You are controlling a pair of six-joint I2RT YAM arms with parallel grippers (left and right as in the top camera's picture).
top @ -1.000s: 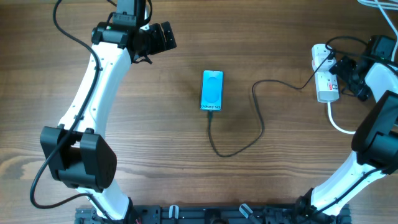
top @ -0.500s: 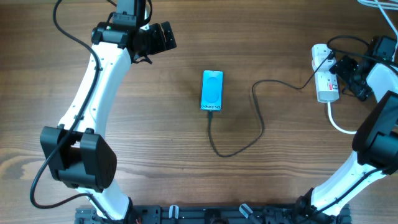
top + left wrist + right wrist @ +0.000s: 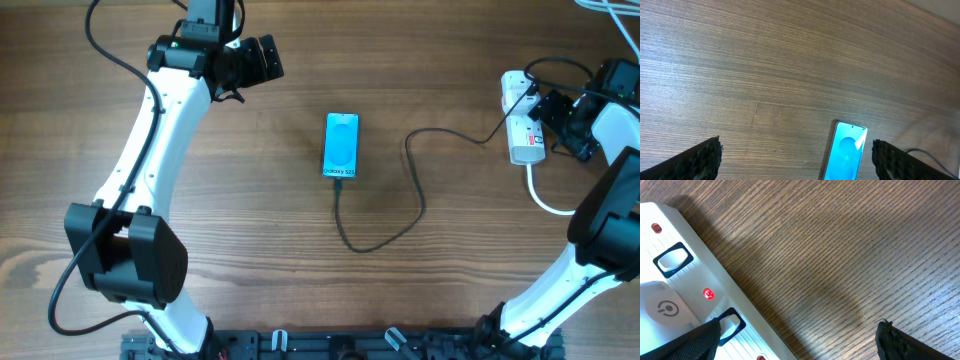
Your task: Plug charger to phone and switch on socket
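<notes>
Right arm [image 3: 603, 195] shifted; wrist view: socket [image 3: 675, 235] lamp [image 3: 708, 294] red.

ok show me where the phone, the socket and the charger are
phone [image 3: 341, 145]: overhead view, middle of its blue screen
socket [image 3: 526, 143]: overhead view, lower part of its white body
charger [image 3: 421, 203]: overhead view, right side of the black cable's loop

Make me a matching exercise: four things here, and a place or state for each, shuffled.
1 phone
2 charger
3 socket
4 left pincer

A at right, red light showing
B centre of table, cyan screen
C open, holding nothing
D black, looping from phone toward socket

Pairs: 1-B, 2-D, 3-A, 4-C
</notes>
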